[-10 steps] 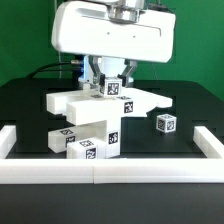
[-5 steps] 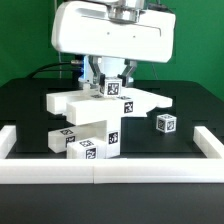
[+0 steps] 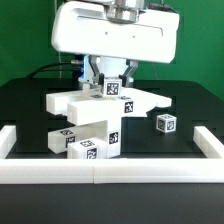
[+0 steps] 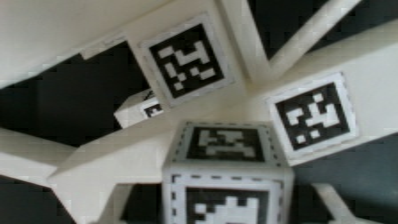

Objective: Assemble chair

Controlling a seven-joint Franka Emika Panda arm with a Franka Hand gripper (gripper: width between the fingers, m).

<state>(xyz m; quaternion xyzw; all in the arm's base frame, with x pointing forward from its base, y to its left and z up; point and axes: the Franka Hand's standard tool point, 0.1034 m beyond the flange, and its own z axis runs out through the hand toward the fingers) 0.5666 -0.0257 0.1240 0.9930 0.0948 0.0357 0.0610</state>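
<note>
The gripper and the block it holds have turned slightly since the earlier frames; the other parts sit as they did. Filling the upper centre of the exterior view, the robot body (image 3: 110, 35) hangs straight over the chair (image 3: 90, 125), which stands mid-frame on the black table (image 3: 30, 110). Its broad slab (image 3: 75, 103) lies flat on an upright stack, long axis running left to right. The gripper (image 3: 112, 80) is clamped on the top block (image 3: 113, 89), probably steadying it while it seats; that block points upward. A loose cube (image 3: 165, 124) waits right of centre.
</note>
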